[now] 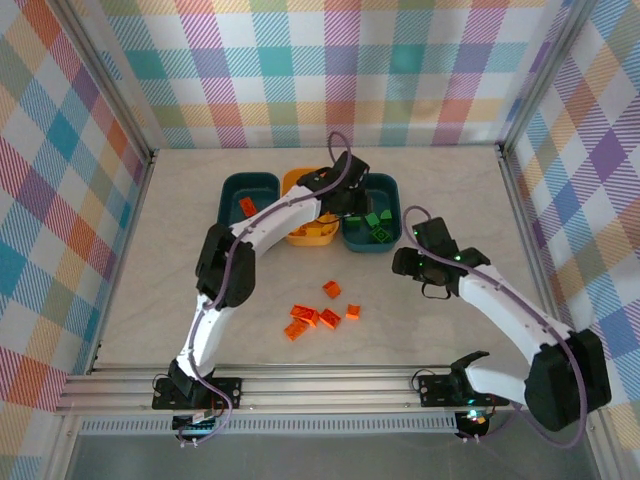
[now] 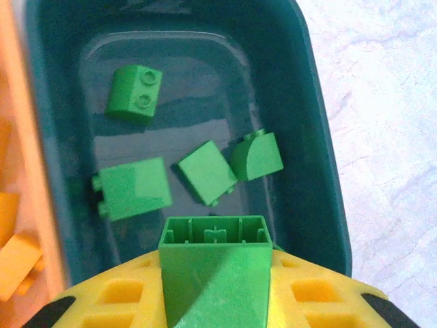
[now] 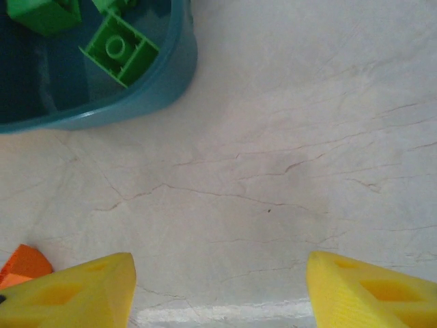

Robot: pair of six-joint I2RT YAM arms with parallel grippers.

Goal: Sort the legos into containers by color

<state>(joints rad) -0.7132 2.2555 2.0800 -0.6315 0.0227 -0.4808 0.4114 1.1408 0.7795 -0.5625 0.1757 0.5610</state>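
**Lego stock: one green piece in hand, orange-red lot still loose**

Top external. I log three containers in a row toward the far edge of the bench (image 1: 150,280). The left teal tub (image 1: 250,177) holds one orange-red brick (image 1: 247,207). Next come the yellow-orange tub (image 1: 312,237) and the right teal tub (image 1: 396,200), which holds green bricks (image 1: 378,218). The orange-red legos (image 1: 329,318) lie clustered mid-bench, toward the near edge.

Left wrist. The left fingers (image 2: 307,297) are clamped on a green lego (image 2: 215,273), hollow underside showing, above the right teal tub. Five green bricks lie on the tub floor.

Right wrist. The right fingers (image 3: 75,294) are spread and empty over bare bench.

Handling, my estimate: light, rigid, glossy-slick, not fragile. Grip across two flat opposite sides; avoid slopes, curves and studs.
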